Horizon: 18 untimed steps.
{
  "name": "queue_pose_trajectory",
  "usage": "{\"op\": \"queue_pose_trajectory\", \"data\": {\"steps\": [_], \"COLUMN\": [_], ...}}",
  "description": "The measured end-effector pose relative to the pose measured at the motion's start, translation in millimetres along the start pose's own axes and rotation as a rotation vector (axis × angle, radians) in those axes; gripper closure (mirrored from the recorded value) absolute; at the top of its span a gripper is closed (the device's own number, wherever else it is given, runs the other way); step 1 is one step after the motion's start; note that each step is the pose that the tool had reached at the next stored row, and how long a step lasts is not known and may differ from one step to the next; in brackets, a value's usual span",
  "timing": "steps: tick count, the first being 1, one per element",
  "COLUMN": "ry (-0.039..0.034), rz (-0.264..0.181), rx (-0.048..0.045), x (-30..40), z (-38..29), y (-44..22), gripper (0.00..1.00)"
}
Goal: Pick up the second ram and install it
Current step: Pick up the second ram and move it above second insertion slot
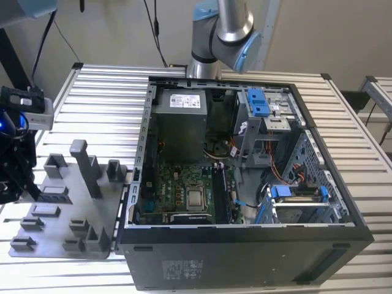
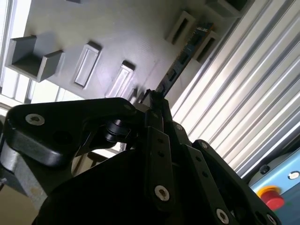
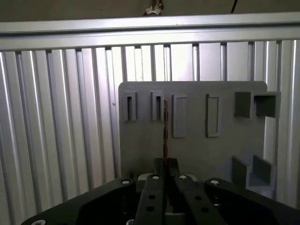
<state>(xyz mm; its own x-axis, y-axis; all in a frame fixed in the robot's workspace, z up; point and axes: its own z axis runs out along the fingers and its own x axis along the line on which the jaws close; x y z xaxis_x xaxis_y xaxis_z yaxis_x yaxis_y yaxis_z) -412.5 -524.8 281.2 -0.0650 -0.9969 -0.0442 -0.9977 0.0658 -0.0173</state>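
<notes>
Pincer [image 2: 152, 97] clenched on near end of second ram [image 2: 180, 61]. The thin dark stick is edge-on over the grey tray [image 2: 117, 33], far end at a tray slot. Tray lies on ribbed counter [image 2: 243, 79], beside open computer case [image 1: 245, 184].

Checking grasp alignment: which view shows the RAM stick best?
Second wrist view: RAM stick, flat side visible, runs from grey tray to claw. First wrist view: edge-on sliver. Exterior view: can't make it out.
</notes>
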Motion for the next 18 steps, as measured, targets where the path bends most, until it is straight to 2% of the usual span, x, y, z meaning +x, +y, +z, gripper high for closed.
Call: {"op": "queue_pose_trajectory", "data": {"steps": [9, 18], "ry": [0.0001, 0.0], "rz": [0.0, 0.001], "rx": [0.0, 0.0001], "x": [-0.7, -1.3], "z": [-16.6, -29.6], "y": [-0.3, -0.5], "gripper": [0.86, 0.86]}}
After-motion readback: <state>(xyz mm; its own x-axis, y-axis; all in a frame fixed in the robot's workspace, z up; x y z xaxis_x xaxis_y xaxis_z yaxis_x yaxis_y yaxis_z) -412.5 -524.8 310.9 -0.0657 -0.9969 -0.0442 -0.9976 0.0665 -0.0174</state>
